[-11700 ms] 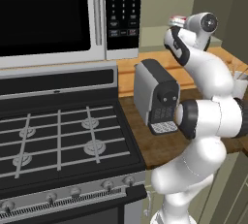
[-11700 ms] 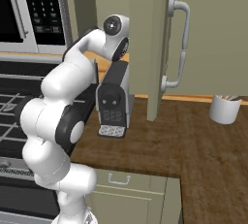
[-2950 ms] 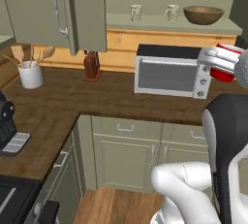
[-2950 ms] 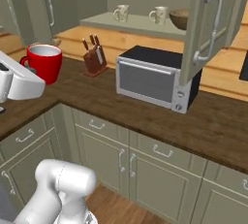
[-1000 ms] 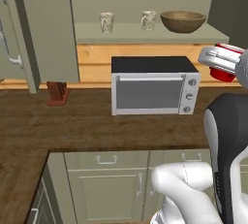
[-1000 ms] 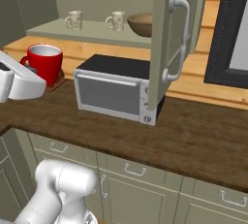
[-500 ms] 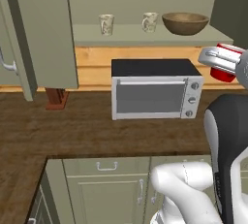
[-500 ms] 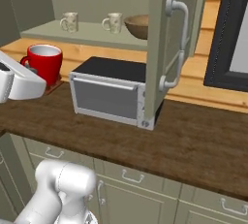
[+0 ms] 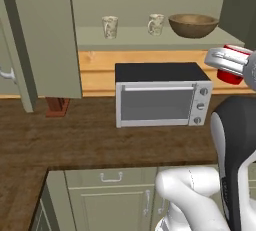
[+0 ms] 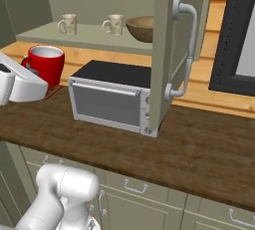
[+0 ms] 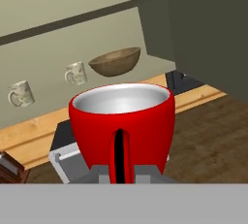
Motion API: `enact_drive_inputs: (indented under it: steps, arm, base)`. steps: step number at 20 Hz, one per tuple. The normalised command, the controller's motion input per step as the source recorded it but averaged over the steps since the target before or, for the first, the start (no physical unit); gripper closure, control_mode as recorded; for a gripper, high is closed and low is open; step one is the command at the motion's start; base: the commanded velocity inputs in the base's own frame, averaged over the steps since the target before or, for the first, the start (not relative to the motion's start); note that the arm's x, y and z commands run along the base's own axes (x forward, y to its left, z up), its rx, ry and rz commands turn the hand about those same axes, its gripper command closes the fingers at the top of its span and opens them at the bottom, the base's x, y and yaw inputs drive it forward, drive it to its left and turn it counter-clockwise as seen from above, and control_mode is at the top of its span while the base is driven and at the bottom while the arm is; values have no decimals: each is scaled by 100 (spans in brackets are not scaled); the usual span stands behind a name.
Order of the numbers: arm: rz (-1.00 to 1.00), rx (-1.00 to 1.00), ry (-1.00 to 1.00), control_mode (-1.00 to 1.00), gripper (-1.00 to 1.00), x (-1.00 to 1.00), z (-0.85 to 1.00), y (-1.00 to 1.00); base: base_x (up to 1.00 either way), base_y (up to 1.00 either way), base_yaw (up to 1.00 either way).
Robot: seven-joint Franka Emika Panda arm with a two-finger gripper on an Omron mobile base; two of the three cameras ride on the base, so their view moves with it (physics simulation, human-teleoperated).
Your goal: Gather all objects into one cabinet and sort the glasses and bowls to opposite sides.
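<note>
My gripper is shut on the handle of the red cup, holding it upright in front of the open cabinet. The cup hangs at the right edge of the left base view, and in the right base view the cup is at the left, above the counter. On the cabinet shelf stand two cream mugs, with the brown wooden bowl to their right. The same bowl and mugs appear beyond the cup in the hand view.
A toaster oven sits on the wooden counter under the shelf. The cabinet doors swing out: one at the left, one with a curved bar handle. A knife block stands at the left and a dark window frame at the right.
The base has driven from the stove to face the open cabinet, and the whole picture still drifts slightly. The red cup stays in my shut gripper throughout.
</note>
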Motion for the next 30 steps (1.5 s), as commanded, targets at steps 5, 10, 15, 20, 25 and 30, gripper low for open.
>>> enact_drive_inputs:
  steps: [5, 10, 15, 20, 25, 30]
  arm:
    - [0, 0, 0, 100, 100, 0, 0, 0]
    - [0, -2, 0, -100, 100, 0, 5, 14]
    - [3, -7, -4, -100, 100, 0, 76, 46]
    - [8, 0, 0, -100, 100, 30, 31, 2]
    - [13, -2, 0, -100, 100, 53, -1, 23]
    - [19, -1, 0, -100, 100, 51, -33, 20]
  base:
    - [18, 19, -7]
    - [0, 1, 0]
    - [0, 0, 0]
    - [0, 0, 0]
    - [0, 0, 0]
    - [0, 0, 0]
